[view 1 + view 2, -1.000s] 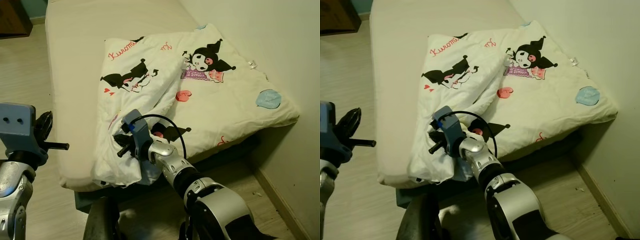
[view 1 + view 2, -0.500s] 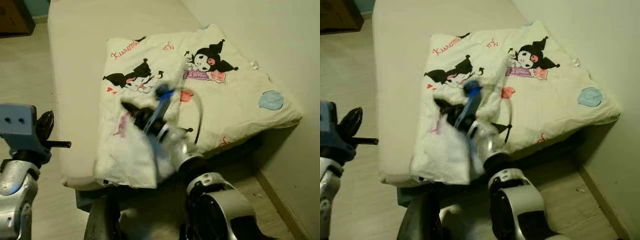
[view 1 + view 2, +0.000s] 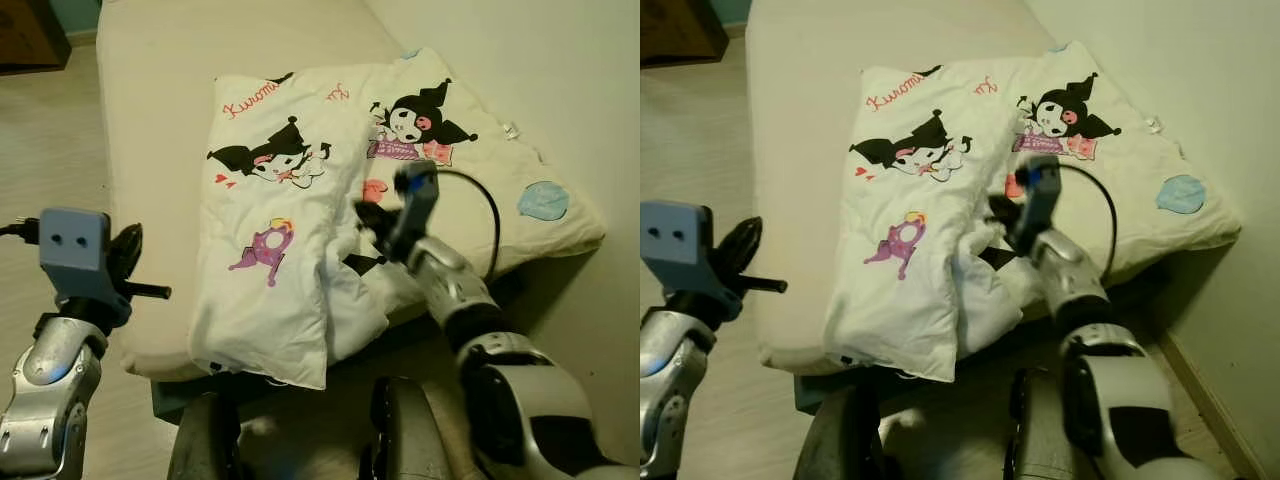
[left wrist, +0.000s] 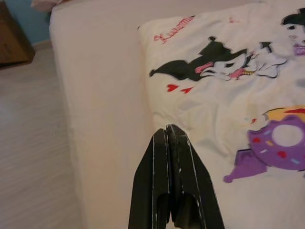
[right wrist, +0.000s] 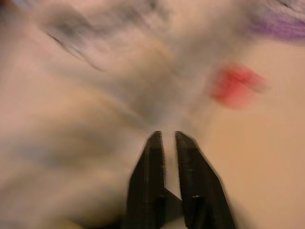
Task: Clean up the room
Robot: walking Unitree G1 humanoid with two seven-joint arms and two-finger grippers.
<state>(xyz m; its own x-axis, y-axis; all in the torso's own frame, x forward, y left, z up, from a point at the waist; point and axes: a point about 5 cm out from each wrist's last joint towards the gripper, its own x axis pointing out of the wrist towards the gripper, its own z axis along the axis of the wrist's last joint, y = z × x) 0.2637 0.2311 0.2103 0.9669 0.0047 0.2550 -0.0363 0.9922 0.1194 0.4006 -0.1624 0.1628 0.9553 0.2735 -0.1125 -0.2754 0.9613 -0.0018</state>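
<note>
Head views: white cartoon-print quilt [image 3: 330,190] lies folded on the bed [image 3: 160,90]; the right pincer [image 3: 368,222] sits over its middle fold, the left pincer [image 3: 135,262] off the bed's left edge.
Left wrist view: fingers [image 4: 177,191] pressed together, holding nothing; quilt just ahead.
Right wrist view, blurred: fingers [image 5: 198,176] slightly parted over the fabric; grip cannot be told.

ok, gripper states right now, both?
Left gripper: shut, empty, over the mattress edge.
Right gripper: nearly shut, over the blanket; grip cannot be told.
</note>
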